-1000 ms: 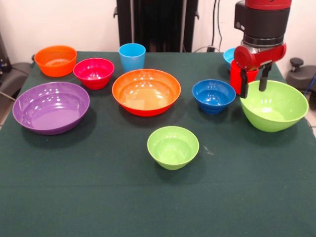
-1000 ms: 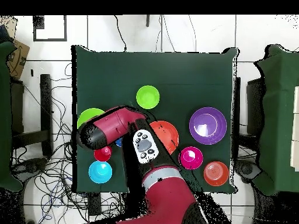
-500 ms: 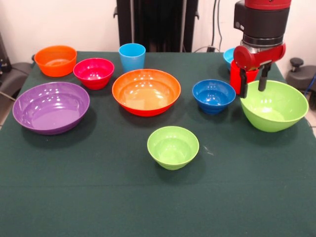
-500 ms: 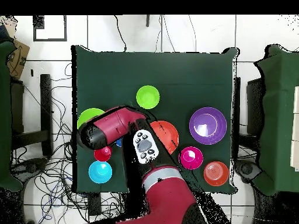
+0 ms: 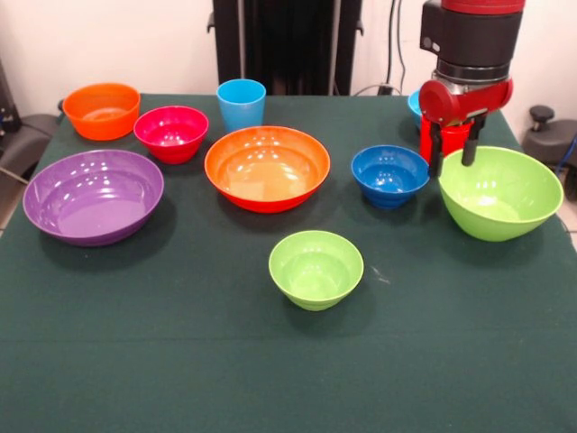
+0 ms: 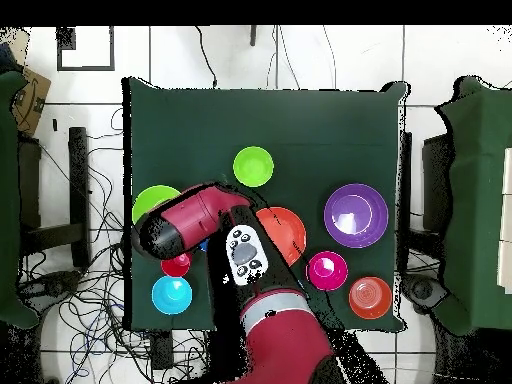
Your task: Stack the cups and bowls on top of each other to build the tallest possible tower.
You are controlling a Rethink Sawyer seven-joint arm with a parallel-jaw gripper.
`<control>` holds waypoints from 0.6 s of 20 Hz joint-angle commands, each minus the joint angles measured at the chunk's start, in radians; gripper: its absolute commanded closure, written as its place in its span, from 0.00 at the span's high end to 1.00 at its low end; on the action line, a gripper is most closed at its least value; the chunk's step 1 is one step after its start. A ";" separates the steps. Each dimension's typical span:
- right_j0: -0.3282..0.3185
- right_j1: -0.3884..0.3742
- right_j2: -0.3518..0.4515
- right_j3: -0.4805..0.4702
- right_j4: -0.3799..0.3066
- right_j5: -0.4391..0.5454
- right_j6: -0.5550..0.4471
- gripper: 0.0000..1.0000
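Nearest the front edge of the green table (image 5: 135, 361) stands the small lime green bowl (image 5: 315, 268), alone at centre. Behind it, left to right: large purple bowl (image 5: 93, 195), large orange bowl (image 5: 267, 167), dark blue bowl (image 5: 389, 174), large lime green bowl (image 5: 499, 191). The gripper (image 5: 451, 159) hangs over the gap between the last two, fingers (image 5: 435, 155) parted wide and empty, the red cup (image 5: 439, 137) directly behind it. Farther back: magenta-red bowl (image 5: 171, 132), small orange bowl (image 5: 102, 110), light blue cup (image 5: 241, 103). No bowl or cup is stacked.
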 commanded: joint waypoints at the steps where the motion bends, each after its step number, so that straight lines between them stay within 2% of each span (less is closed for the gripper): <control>1: 0.045 0.014 -0.064 -0.026 -0.115 0.039 -0.006 1.00; 12: 0.052 0.014 -0.071 -0.019 -0.122 0.023 -0.007 1.00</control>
